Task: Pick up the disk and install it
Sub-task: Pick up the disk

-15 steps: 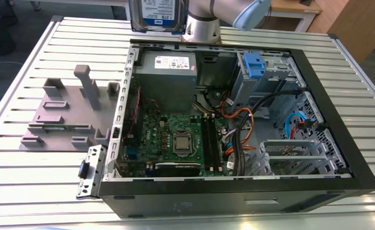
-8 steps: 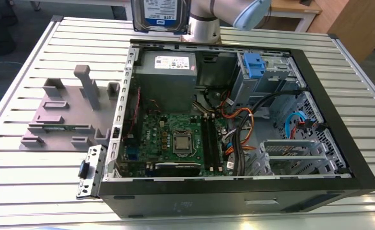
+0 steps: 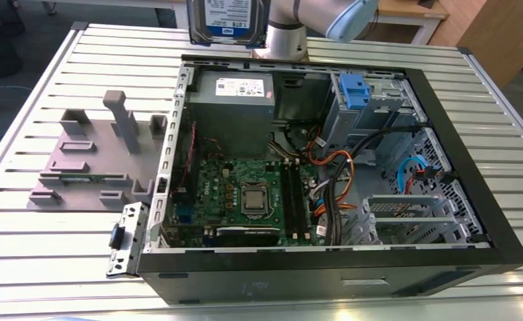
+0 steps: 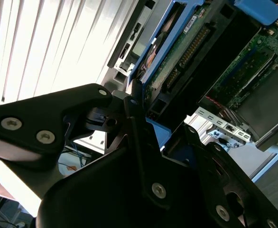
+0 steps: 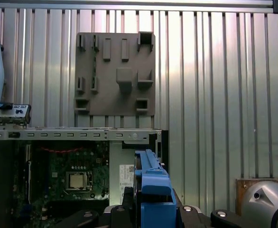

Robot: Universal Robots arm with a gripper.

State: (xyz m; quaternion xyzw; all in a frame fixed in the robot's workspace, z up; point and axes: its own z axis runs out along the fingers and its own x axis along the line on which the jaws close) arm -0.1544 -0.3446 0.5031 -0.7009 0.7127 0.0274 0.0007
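The disk (image 3: 229, 20), silver-grey with a white-and-blue label, hangs upright above the far edge of the open computer case (image 3: 502, 261), beside the arm (image 3: 288, 30). In the second wrist view my gripper (image 4: 146, 126) is shut on the disk (image 4: 186, 52), whose green circuit side and bright blue bracket run up between the black fingers (image 4: 129, 107). In the first wrist view the disk's blue bracket (image 5: 153, 185) stands edge-on in the gripper (image 5: 153, 211), above the case's back corner.
Inside the case lie a motherboard (image 3: 243, 194), a grey power supply (image 3: 230, 100), loose cables (image 3: 333, 180) and a drive bay with a blue latch (image 3: 354, 90). A grey fixture plate (image 3: 74, 160) with upright posts sits on the slatted table at the exterior view's left.
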